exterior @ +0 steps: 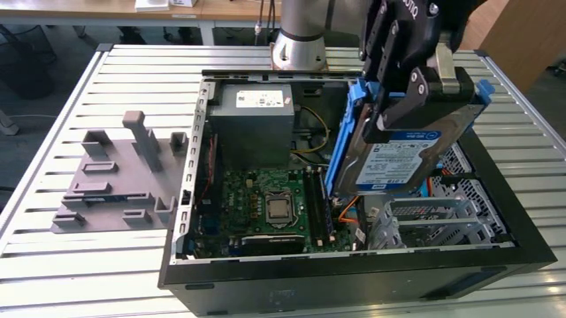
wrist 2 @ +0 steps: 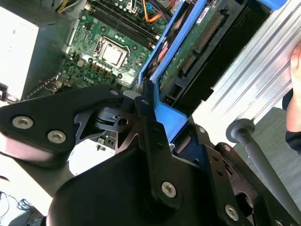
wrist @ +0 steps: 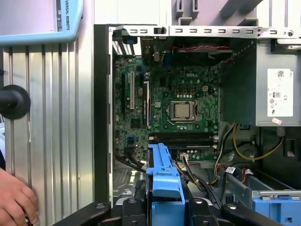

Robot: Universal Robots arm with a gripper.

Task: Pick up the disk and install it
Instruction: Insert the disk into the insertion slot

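Looking from the near edge of the exterior view, the open computer case lies on the slatted table with its motherboard exposed. At upper right the disk hangs tilted on edge, clamped in the hand, which hides its top. Whether its lower end touches the case is unclear. Farthest back sits the power supply.

Motherboard inside open case; grey fixture beside.
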